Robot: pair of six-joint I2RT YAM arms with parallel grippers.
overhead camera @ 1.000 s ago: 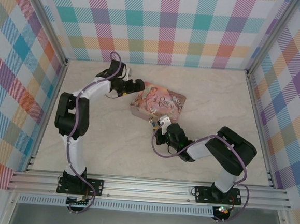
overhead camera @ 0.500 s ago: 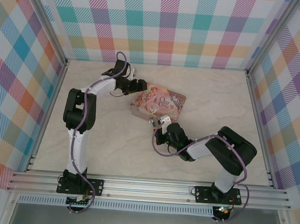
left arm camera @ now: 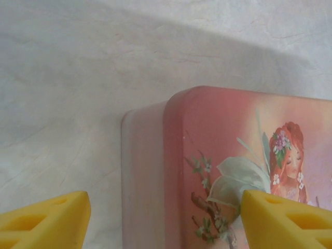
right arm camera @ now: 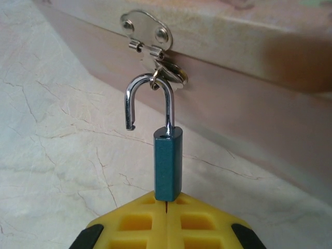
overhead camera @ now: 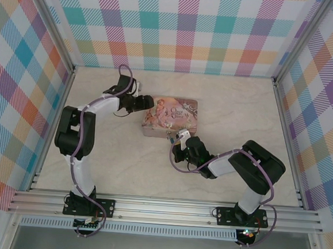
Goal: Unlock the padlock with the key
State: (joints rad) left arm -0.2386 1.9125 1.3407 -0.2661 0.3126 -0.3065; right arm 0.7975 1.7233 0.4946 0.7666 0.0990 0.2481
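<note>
Teal padlock (right arm camera: 168, 165), silvery shackle (right arm camera: 170, 106) swung free at one end and hooked through the hasp (right arm camera: 148, 31) of the pink fairy tin (overhead camera: 170, 116) mid-table (overhead camera: 123, 161), is pinched at its base between the right gripper's (right arm camera: 166, 207) yellow fingers. The left gripper (left arm camera: 161, 218) has its jaws spread wide across the tin's left end.

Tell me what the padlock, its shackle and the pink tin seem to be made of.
The padlock body looks like metal with matte teal paint: grainy, no glare. Its shackle looks like polished steel, with mirror highlights. The pink tin seems printed sheet metal, with rounded lid edges.
</note>
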